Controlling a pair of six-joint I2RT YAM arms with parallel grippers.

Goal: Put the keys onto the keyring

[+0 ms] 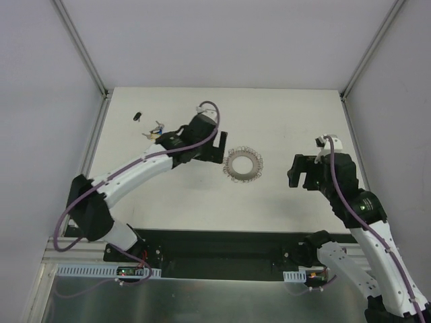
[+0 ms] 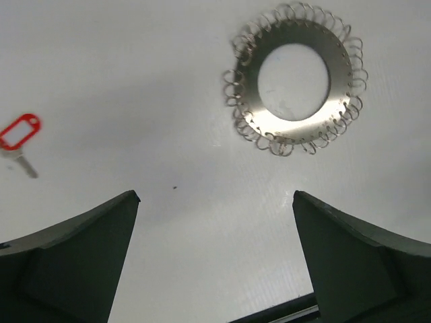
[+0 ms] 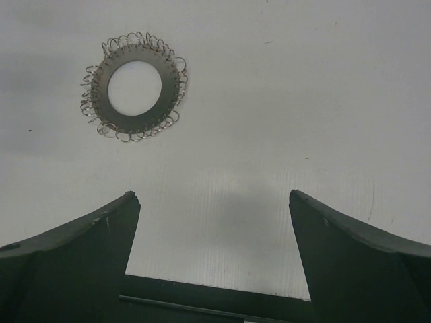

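Note:
The keyring [image 1: 233, 165], a grey metal ring with a coiled wire edge and an open centre, lies flat on the white table near the middle. My left gripper [image 1: 222, 147] hovers just left of it, open and empty. In the left wrist view the keyring [image 2: 293, 128] sits ahead and to the right of the open gripper [image 2: 215, 195], and a silver key with a red tag [image 2: 23, 163] lies far left. A small cluster of keys [image 1: 156, 130] rests beside the left arm. My right gripper [image 1: 301, 180] stands open to the right of the keyring [image 3: 135, 121], with nothing between its fingertips [image 3: 213, 194].
A small dark object [image 1: 137, 116] lies at the back left of the table [image 1: 202, 195]. Grey walls and metal frame posts close the table in on three sides. The black base rail [image 1: 222, 245] runs along the near edge.

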